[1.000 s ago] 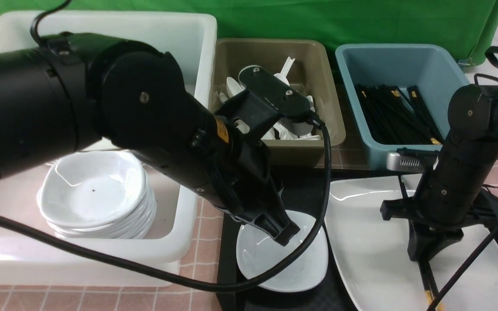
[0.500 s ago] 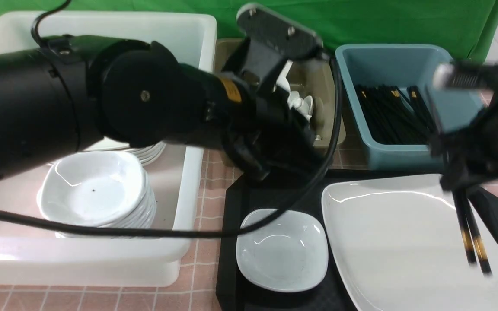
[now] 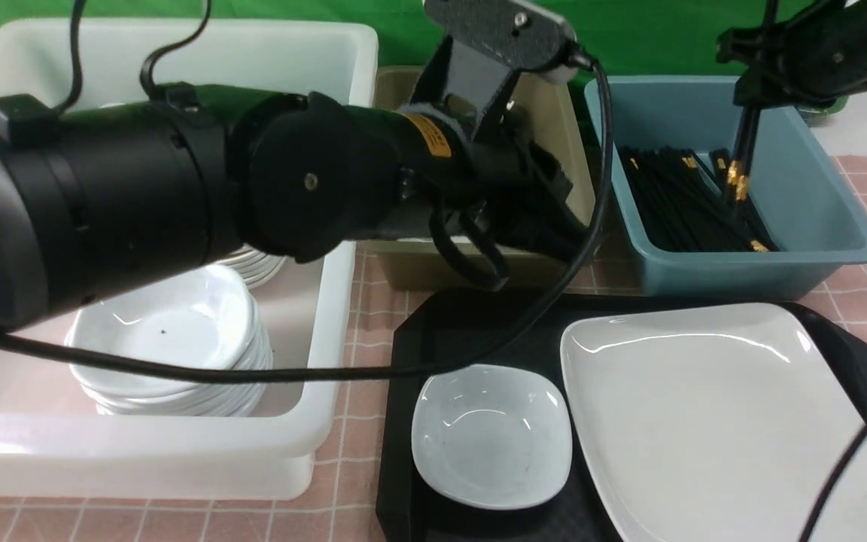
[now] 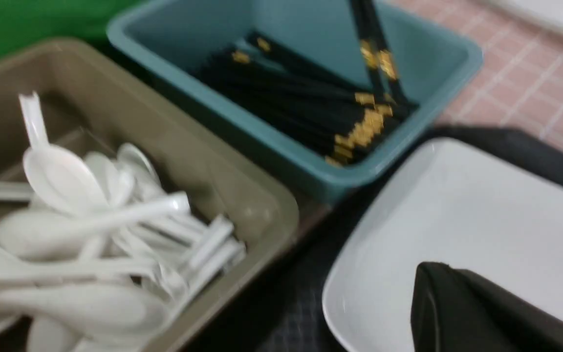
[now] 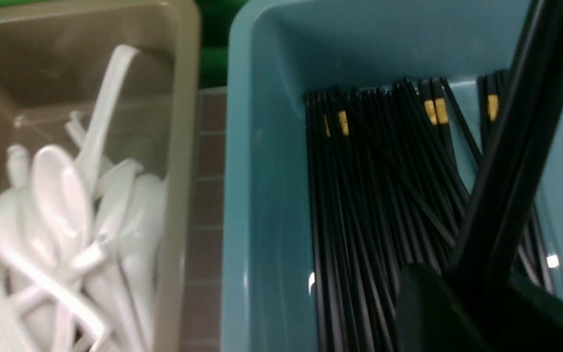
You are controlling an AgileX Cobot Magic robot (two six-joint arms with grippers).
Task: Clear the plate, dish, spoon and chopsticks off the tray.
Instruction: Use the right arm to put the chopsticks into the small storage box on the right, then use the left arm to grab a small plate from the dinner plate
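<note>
Currently, right end effector (image 3: 748,94) is gripping chopsticks (image 3: 742,143) over the blue tub (image 3: 742,275); left end effector (image 4: 450,303) is resting closed.

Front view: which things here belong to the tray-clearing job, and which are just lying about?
Job: tray, plate, dish, chopsticks gripped by the right claw over the blue tub.
Lying about: stacked bowls in the white tub, loose spoons in the olive tub, chopstick heap in the blue tub.
</note>
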